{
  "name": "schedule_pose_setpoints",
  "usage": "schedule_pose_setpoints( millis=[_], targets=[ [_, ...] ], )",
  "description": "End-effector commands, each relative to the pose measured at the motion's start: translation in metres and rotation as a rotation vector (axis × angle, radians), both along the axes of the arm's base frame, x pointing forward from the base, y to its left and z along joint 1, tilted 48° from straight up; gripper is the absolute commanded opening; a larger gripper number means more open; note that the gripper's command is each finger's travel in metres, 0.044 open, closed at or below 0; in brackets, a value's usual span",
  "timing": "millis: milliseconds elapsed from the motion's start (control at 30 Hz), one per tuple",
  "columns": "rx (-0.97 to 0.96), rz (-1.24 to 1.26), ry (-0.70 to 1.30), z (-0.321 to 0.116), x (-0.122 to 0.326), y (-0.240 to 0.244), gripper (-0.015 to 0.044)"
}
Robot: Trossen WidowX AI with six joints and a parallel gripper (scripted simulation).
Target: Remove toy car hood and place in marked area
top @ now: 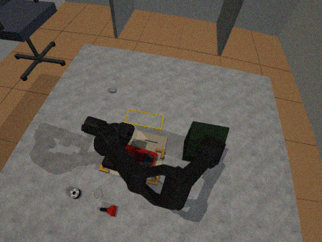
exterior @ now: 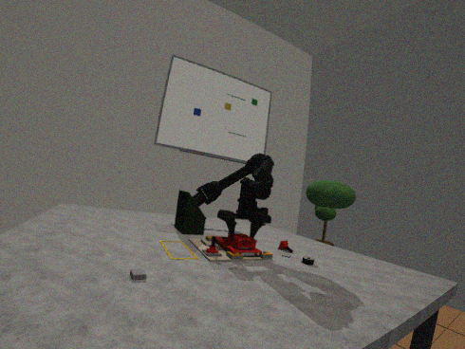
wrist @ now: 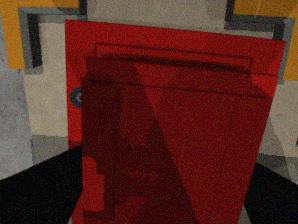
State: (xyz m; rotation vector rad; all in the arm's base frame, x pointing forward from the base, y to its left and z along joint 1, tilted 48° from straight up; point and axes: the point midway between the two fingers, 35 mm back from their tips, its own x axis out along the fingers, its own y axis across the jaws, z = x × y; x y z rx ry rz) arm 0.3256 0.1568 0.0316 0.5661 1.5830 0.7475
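Observation:
The red hood [exterior: 244,242] [wrist: 205,125] is between the two black fingers of my gripper [exterior: 243,236] [wrist: 164,160]. My gripper is shut on it, one finger at each side. The hood looks slightly raised above the red toy car [exterior: 223,244] [wrist: 175,34], with a dark shadow line along its edge in the wrist view. In the top view the arm hides the fingers and much of the car. The marked area, a yellow outline [top: 146,112] [exterior: 185,259], lies on the table beside the car's board, with nothing inside it.
Orange corner brackets [top: 161,153] [wrist: 12,35] stand around the car on a pale board [top: 161,139]. A wheel [top: 75,193] [exterior: 307,261], a small red part [top: 112,210] [exterior: 284,246] and a grey piece [top: 112,90] [exterior: 138,274] lie on the table. The dark green block [top: 207,133] [exterior: 188,215] is at the arm's base.

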Motion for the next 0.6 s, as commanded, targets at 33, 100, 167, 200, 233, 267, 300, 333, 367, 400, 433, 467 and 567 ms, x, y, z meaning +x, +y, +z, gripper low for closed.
schedule_pose_setpoints(
  millis=[33,100,167,200,233,267,300,333,367,400,433,467,567],
  targets=[
    [-0.001,-0.001,-0.009,0.0042,0.0032,-0.0036,0.0],
    [-0.001,-0.001,-0.009,0.0051,0.0034,-0.0046,0.0],
    [-0.001,-0.001,-0.009,0.006,0.0036,-0.0056,0.0],
    [-0.001,-0.001,-0.009,0.0064,0.0036,-0.006,0.0],
    [-0.001,-0.001,-0.009,0.0068,0.0037,-0.0065,0.0],
    [-0.001,-0.001,-0.009,0.0073,0.0038,-0.007,0.0],
    [-0.001,-0.001,-0.009,0.0077,0.0039,-0.0075,0.0],
    [-0.001,-0.001,-0.009,0.0081,0.004,-0.0079,0.0],
    [-0.001,-0.001,-0.009,0.0086,0.0041,-0.0084,0.0],
    [-0.001,-0.001,-0.009,0.009,0.0041,-0.0089,0.0],
    [-0.001,-0.001,-0.009,0.0094,0.0042,-0.0094,0.0],
    [-0.001,-0.001,-0.009,0.0099,0.0043,-0.0099,0.0],
    [-0.001,-0.001,-0.009,0.0112,0.0045,-0.0113,0.0]
  ],
)
